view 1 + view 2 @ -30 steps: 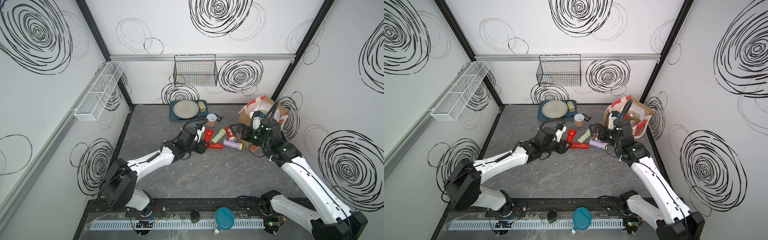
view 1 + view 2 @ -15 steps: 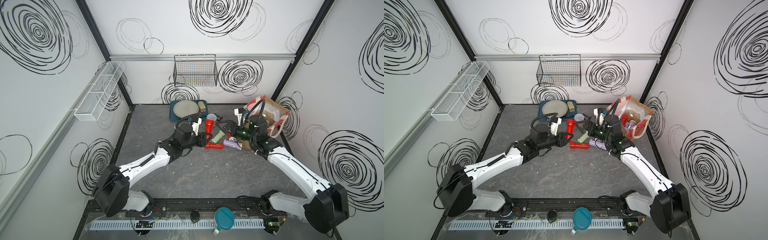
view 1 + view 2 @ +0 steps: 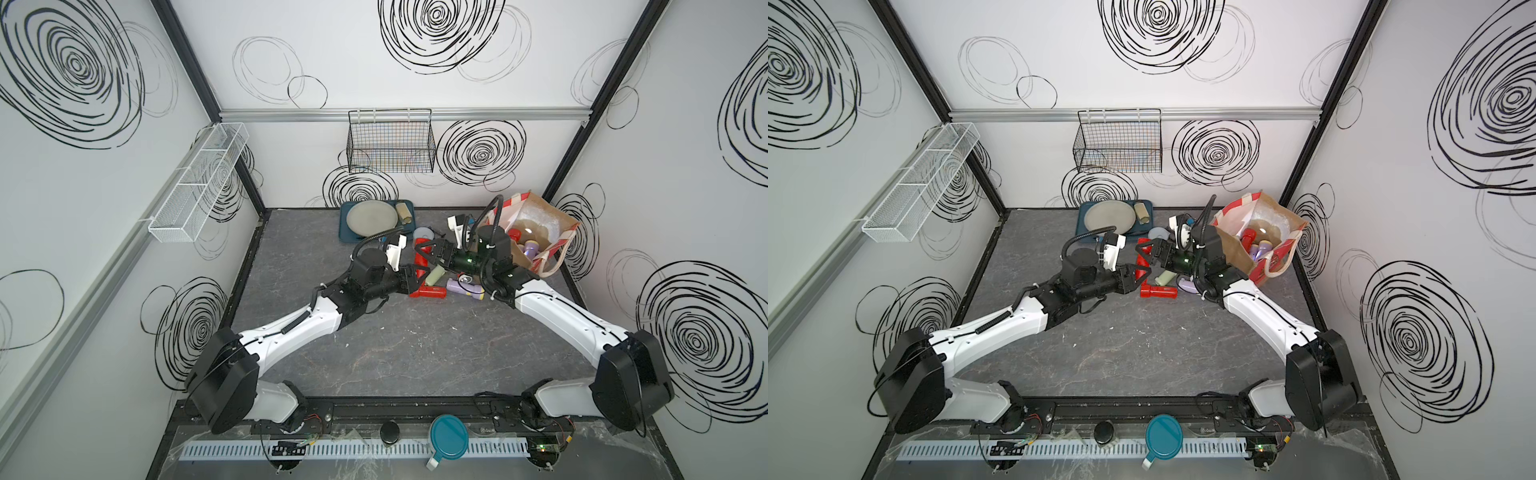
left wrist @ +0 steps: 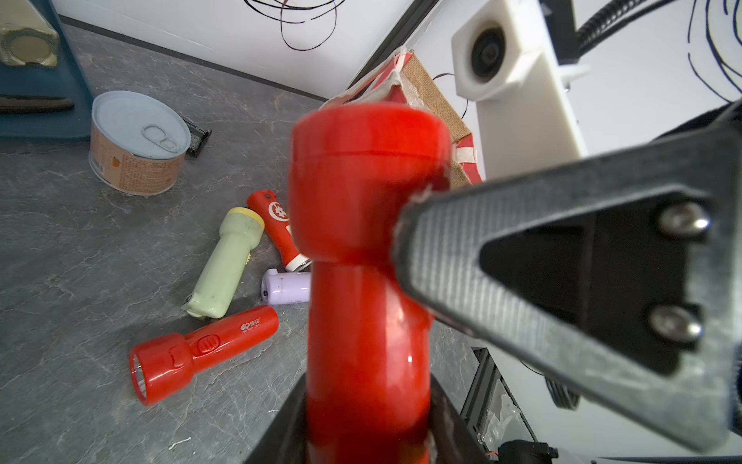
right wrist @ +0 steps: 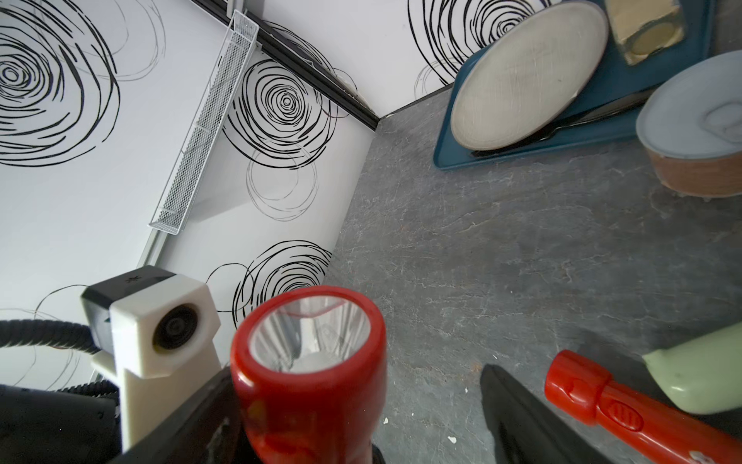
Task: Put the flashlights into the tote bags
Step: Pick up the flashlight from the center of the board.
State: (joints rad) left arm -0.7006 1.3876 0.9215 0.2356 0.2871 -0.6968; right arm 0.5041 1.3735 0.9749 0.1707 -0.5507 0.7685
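While the left gripper (image 4: 361, 434) is clamped tight on the handle of the held torch (image 4: 367, 225), a red one raised above the table (image 3: 415, 353), the right gripper (image 5: 355, 371) stands wide open around that torch's head. In the left wrist view one right finger (image 4: 522, 249) touches the side of the head. In the right wrist view the lens faces the camera, low in the frame. The other right finger (image 5: 522, 418) stands apart from the torch there, with bare table showing between them. In both top views the two grippers meet just below the centre of the frame.

Just below and right of that meeting point, three more torches lie flat on the table. They are the loose red torch (image 3: 428, 293), the green torch (image 3: 436, 275) just above it and the lilac torch (image 3: 465, 286) to its right. The left wrist view also shows a red torch (image 4: 277, 225) with a white badge just beside the green one.

The bag (image 3: 1233, 249) stands open-mouthed right of centre in the top views, close behind the right arm. Inside lie the bagged torches (image 3: 1248, 237), one red and at least one lilac.

A tin (image 4: 136, 152) stands upright at the left of the left wrist frame. A tray (image 3: 345, 237) with a plate (image 3: 372, 216) sits above centre in the top views.
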